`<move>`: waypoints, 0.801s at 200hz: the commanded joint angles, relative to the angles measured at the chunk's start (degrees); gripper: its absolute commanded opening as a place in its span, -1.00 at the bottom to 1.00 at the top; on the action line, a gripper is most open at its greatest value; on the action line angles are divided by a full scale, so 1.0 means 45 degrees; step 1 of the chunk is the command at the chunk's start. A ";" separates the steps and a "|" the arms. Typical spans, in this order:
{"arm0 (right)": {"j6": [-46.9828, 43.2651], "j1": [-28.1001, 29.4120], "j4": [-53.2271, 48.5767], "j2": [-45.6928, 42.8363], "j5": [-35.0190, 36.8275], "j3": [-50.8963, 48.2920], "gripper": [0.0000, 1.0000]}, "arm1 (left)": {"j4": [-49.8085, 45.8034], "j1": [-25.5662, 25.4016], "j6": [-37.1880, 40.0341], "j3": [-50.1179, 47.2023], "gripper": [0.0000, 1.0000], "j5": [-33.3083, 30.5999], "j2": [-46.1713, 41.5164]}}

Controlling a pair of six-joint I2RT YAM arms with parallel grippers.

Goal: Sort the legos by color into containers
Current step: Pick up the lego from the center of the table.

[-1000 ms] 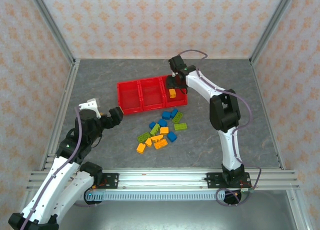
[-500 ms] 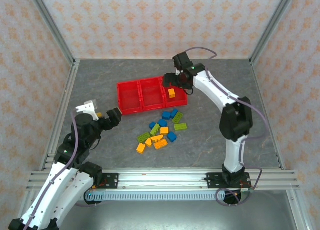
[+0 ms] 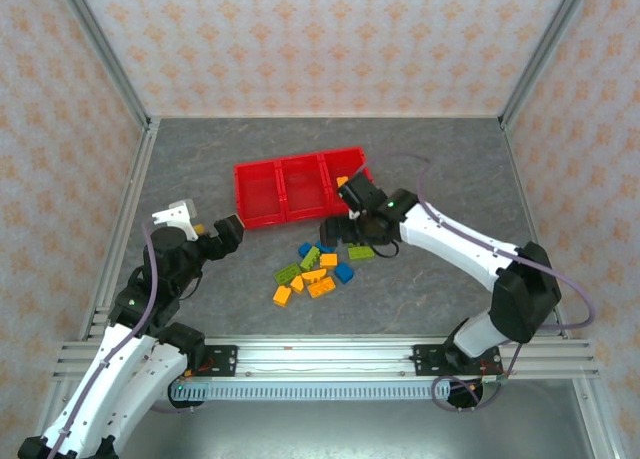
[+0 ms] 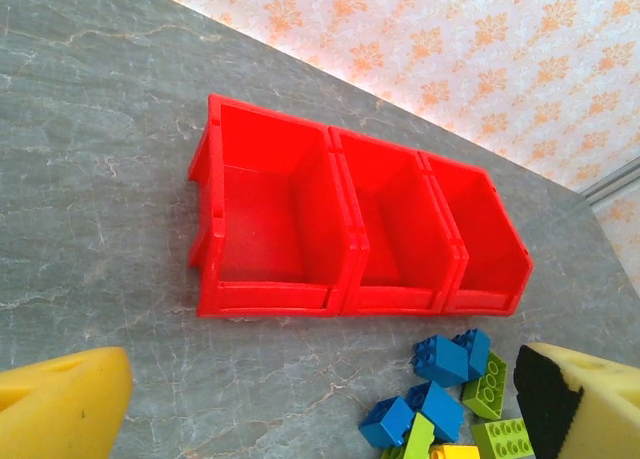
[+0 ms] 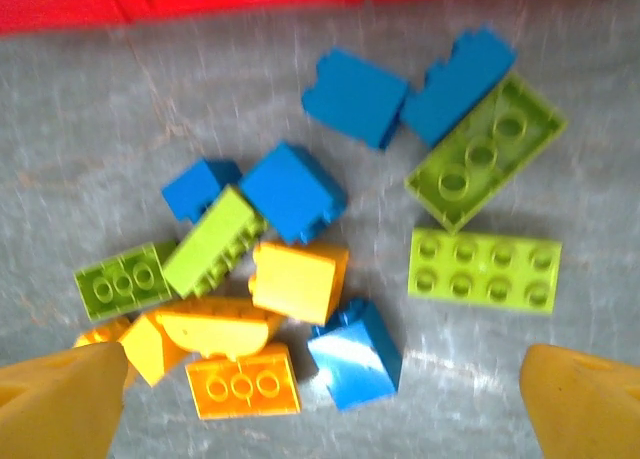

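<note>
Left arm: elbow bent, wrist raised.
Left claw (image 3: 230,229): spread wide.
Right arm: extended low, leftward.
Right claw (image 3: 338,229): spread wide.

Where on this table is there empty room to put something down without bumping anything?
Bare table lies left of the red bins, behind them up to the back wall, and in the far right corner. The crowded spot is just in front of the bins: the lego pile sits there, with the right gripper open above it.

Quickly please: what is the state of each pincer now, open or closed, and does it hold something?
Left pincer: open, holding nothing.
Right pincer: open, holding nothing, over the loose legos.
</note>
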 commanded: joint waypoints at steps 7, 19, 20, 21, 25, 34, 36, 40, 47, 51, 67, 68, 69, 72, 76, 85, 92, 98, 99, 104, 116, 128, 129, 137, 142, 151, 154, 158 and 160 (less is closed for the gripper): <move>0.0957 0.0461 0.0664 -0.0568 -0.0141 -0.0673 0.91 | 0.0262 -0.0095 -0.0126 -0.0079 0.98 0.0163 -0.0022; 0.1043 0.0590 0.0773 -0.0361 -0.0178 -0.0655 0.85 | 0.0235 -0.0096 -0.0107 -0.0044 0.98 0.0188 0.0016; 0.1043 0.0590 0.0773 -0.0361 -0.0178 -0.0655 0.85 | 0.0235 -0.0096 -0.0107 -0.0042 0.98 0.0193 0.0017; 0.1058 0.0593 0.0783 -0.0341 -0.0174 -0.0648 0.84 | 0.0224 -0.0096 -0.0106 -0.0041 0.99 0.0195 0.0017; 0.1114 0.0624 0.0825 -0.0248 -0.0138 -0.0610 0.83 | 0.0186 -0.0105 -0.0106 -0.0011 0.98 0.0199 0.0036; 0.1360 0.0635 0.0844 0.0034 0.0004 -0.0508 0.79 | 0.0103 -0.0096 -0.0088 0.0040 0.98 0.0222 0.0047; 0.1383 0.0635 0.0828 0.0071 0.0024 -0.0506 0.79 | 0.0097 -0.0096 -0.0087 0.0054 0.98 0.0204 0.0044; 0.1486 0.0650 0.0786 0.0206 0.0103 -0.0422 0.78 | 0.0055 -0.0096 -0.0087 0.0086 0.98 0.0199 0.0039; 0.1676 0.0686 0.0686 0.0518 0.0336 -0.0291 0.79 | -0.0032 -0.0096 -0.0107 0.0126 0.98 0.0160 0.0010; 0.1791 0.0725 0.0588 0.0703 0.0503 -0.0201 0.79 | -0.0068 -0.0096 -0.0106 0.0150 0.99 0.0142 -0.0016; 0.2039 0.0967 0.0431 0.1339 0.1031 0.0126 0.79 | -0.0276 -0.0096 -0.0155 0.0265 0.98 0.0016 -0.0154; 0.2045 0.0977 0.0436 0.1378 0.1055 0.0133 0.79 | -0.0286 -0.0096 -0.0160 0.0269 0.99 0.0009 -0.0166; 0.2057 0.1001 0.0448 0.1417 0.1067 0.0147 0.79 | -0.0300 -0.0096 -0.0162 0.0281 0.98 -0.0014 -0.0172; 0.2100 0.1064 0.0486 0.1476 0.1149 0.0173 0.79 | -0.0350 -0.0096 -0.0152 0.0296 0.98 -0.0061 -0.0221; 0.2158 0.1137 0.0558 0.1582 0.1207 0.0194 0.79 | -0.0371 -0.0096 -0.0163 0.0327 0.98 -0.0125 -0.0286; 0.2242 0.1247 0.0766 0.1777 0.1155 0.0237 0.79 | -0.0450 -0.0096 -0.0153 0.0350 0.98 -0.0235 -0.0417; 0.2282 0.1279 0.0889 0.1925 0.1037 0.0286 0.78 | -0.0470 -0.0096 -0.0136 0.0366 0.98 -0.0270 -0.0510; 0.2304 0.1298 0.0991 0.2037 0.0986 0.0324 0.76 | -0.0475 -0.0096 -0.0119 0.0356 0.98 -0.0290 -0.0575; 0.2304 0.1289 0.0999 0.2059 0.0974 0.0320 0.76 | -0.0473 -0.0096 -0.0113 0.0354 0.98 -0.0290 -0.0582; 0.2314 0.1289 0.1025 0.2183 0.0978 0.0378 0.74 | -0.0483 -0.0096 -0.0078 0.0353 0.98 -0.0308 -0.0616; 0.2319 0.1308 0.0886 0.2555 0.1174 0.0638 0.68 | -0.0458 -0.0096 -0.0012 0.0370 0.98 -0.0270 -0.0617; 0.2241 0.1318 0.0778 0.2859 0.1258 0.0844 0.66 | -0.0480 -0.0096 0.0028 0.0367 0.98 -0.0242 -0.0561; 0.2234 0.1318 0.0776 0.2880 0.1257 0.0863 0.66 | -0.0485 -0.0096 0.0029 0.0369 0.98 -0.0237 -0.0555; 0.2185 0.1318 0.0801 0.3057 0.1225 0.0952 0.65 | -0.0505 -0.0096 0.0039 0.0390 0.98 -0.0214 -0.0512; 0.2153 0.1316 0.0815 0.3155 0.1255 0.1004 0.64 | -0.0510 -0.0105 0.0032 0.0389 0.98 -0.0213 -0.0492; 0.2082 0.1319 0.0813 0.3331 0.1297 0.1073 0.61 | -0.0529 -0.0096 0.0016 0.0381 0.98 -0.0209 -0.0470; 0.2064 0.1319 0.0822 0.3392 0.1336 0.1102 0.60 | -0.0520 -0.0096 0.0011 0.0375 0.99 -0.0197 -0.0471; 0.2036 0.1319 0.0785 0.3496 0.1389 0.1130 0.60 | -0.0519 -0.0096 -0.0004 0.0367 0.98 -0.0210 -0.0471; 0.2032 0.1309 0.0776 0.3543 0.1406 0.1150 0.59 | -0.0527 -0.0096 0.0002 0.0360 0.98 -0.0212 -0.0471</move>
